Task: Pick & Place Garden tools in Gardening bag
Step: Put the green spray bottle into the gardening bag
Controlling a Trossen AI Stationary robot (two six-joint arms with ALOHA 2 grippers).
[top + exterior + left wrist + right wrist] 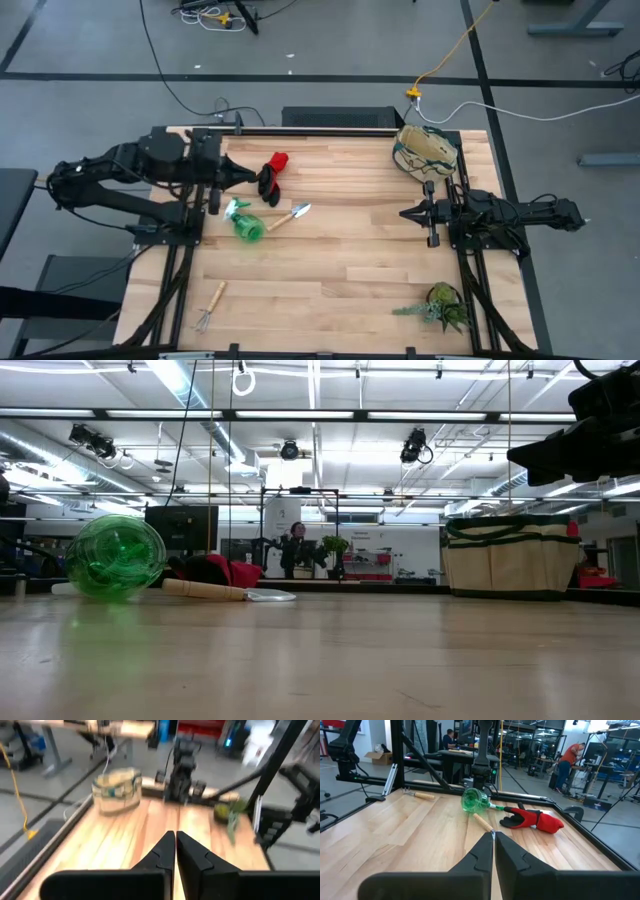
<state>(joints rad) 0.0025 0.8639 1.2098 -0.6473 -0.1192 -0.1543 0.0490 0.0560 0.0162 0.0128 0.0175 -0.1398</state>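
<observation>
The beige, green-trimmed gardening bag (427, 150) stands at the far right of the table; it also shows in the low view (510, 555) and the left wrist view (117, 790). The red-and-black gloves (273, 175), the green plastic piece (245, 222) and the wooden-handled trowel (288, 216) lie left of centre. The little rake (210, 306) lies near the front left. My left gripper (252, 176) is shut and empty above the table beside the gloves. My right gripper (404, 214) is shut and empty at the right, below the bag.
A leafy green plant (440, 305) lies at the front right corner. The middle of the wooden table (350, 260) is bare. People stand in the room beyond the table.
</observation>
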